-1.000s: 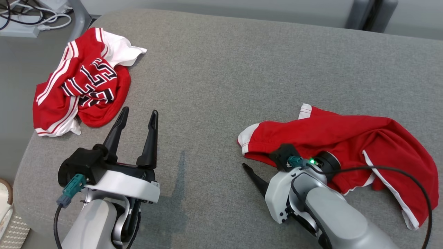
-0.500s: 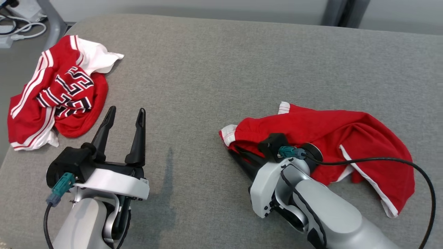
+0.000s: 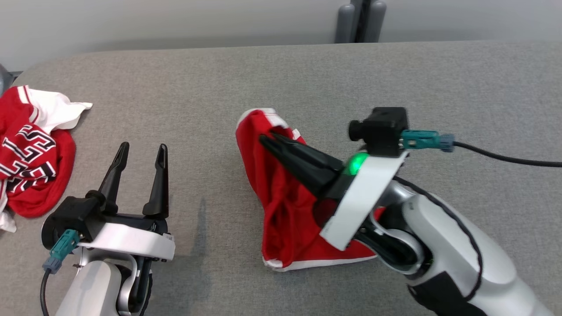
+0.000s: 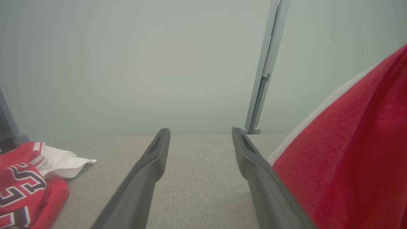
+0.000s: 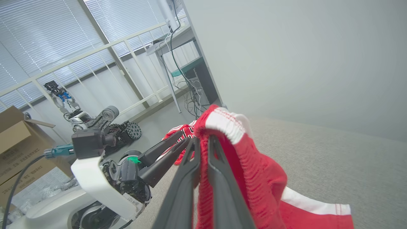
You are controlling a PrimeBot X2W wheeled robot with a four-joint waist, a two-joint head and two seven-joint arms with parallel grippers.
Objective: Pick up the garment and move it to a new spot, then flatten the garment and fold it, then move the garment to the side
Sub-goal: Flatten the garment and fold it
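Note:
The garment (image 3: 281,210) is red with white trim. It hangs bunched from my right gripper (image 3: 263,138), which is shut on its white-banded edge above the middle of the grey padded table (image 3: 219,83); its lower end rests on the table. In the right wrist view the gripper (image 5: 204,140) pinches the ribbed band of the garment (image 5: 254,181). My left gripper (image 3: 143,147) is open and holds nothing, low at the left, fingers pointing away. In its own view the left gripper (image 4: 200,132) has the garment (image 4: 349,152) close on its right.
A crumpled red and white jersey (image 3: 30,166) with black lettering lies at the table's left edge. A grey post (image 3: 360,17) stands behind the table. The right wrist view shows a cardboard box (image 5: 16,143), another robot (image 5: 105,124) on the floor and a desk with cables (image 5: 178,41).
My right gripper has shut on the garment's edge and lifted it up, so the cloth now hangs bunched. The head camera has turned right. The left gripper stays open.

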